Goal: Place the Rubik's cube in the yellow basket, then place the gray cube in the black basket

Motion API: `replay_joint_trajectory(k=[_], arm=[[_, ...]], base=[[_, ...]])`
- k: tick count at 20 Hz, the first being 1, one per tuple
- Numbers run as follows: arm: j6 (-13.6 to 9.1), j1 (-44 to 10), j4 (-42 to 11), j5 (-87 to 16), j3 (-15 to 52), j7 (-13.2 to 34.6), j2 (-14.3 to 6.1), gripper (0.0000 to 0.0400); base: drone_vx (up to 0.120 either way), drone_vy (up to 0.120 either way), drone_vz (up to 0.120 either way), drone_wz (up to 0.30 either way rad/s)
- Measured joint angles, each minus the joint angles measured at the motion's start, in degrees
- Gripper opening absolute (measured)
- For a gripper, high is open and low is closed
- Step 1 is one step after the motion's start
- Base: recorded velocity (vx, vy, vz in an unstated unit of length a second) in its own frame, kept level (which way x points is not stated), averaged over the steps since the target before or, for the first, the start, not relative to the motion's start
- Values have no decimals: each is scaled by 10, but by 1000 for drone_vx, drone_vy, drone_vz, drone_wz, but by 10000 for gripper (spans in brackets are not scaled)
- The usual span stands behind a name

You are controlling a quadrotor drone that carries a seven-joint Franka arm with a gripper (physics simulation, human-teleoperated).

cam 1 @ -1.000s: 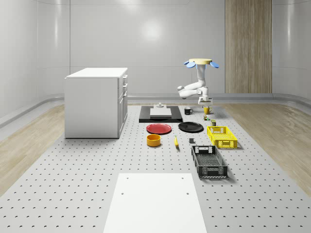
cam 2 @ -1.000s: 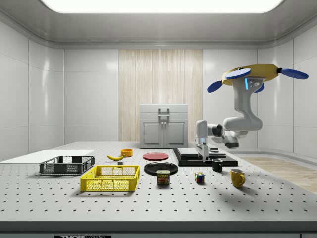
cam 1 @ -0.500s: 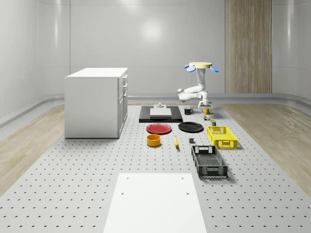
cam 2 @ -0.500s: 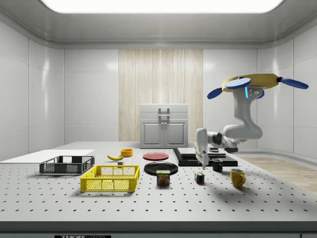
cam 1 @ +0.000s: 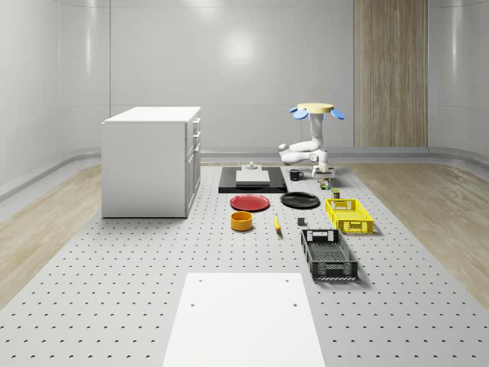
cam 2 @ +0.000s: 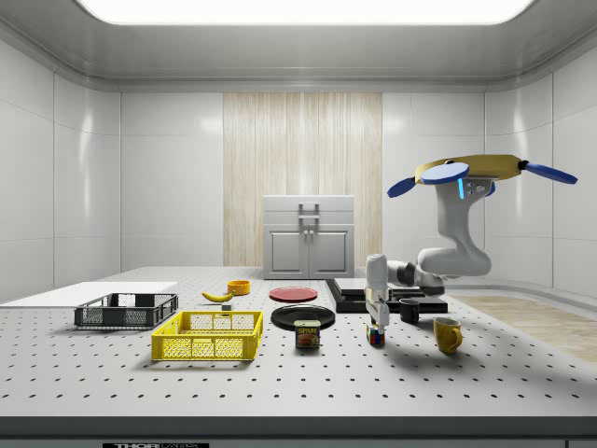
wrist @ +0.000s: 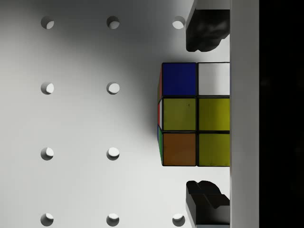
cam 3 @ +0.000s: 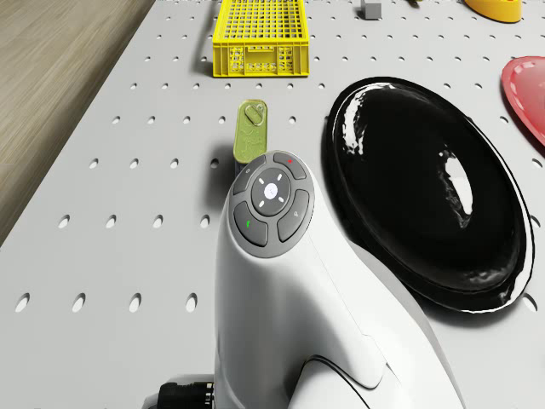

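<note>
The Rubik's cube (wrist: 194, 114) sits flat on the perforated worktop (cam 2: 280, 373), toward the worktop's far right corner as the whole-scene view has it, with the gripper (wrist: 207, 114) poised directly above it. In the wrist view the two dark fingertips (wrist: 206, 31) stand apart on opposite sides of the cube, with a strip of bare worktop showing between each one and the nearest cube face; the jaws are open wide and hold nothing. In the side view the gripper (cam 2: 375, 317) hangs just over the cube (cam 2: 375, 335), with the drone (cam 2: 471, 171) hovering above the worktop's end nearest the side view's right, its arm reaching down and across.

The step in hand appears to be the grasp of the cube, first half of the task. To do it well, the fingers would likely need to sink until their pads straddle the cube's middle, square to two opposite faces, before closing; a crooked or shallow pinch could twist the cube or let it slip on the lift. The drone should hold a steady hover as the jaws close.

The yellow basket (cam 2: 209, 336) waits well apart, along the same long edge of the worktop, with a small can (cam 2: 307, 333) between it and the cube. The black basket (cam 2: 126, 310) lies beyond it.
</note>
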Motion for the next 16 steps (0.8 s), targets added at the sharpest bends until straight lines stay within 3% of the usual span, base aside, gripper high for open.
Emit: replay_joint_trajectory(k=[16], arm=[[55,-5,11,-34,-46,0,-41,389]], base=[[5,0,0,0]])
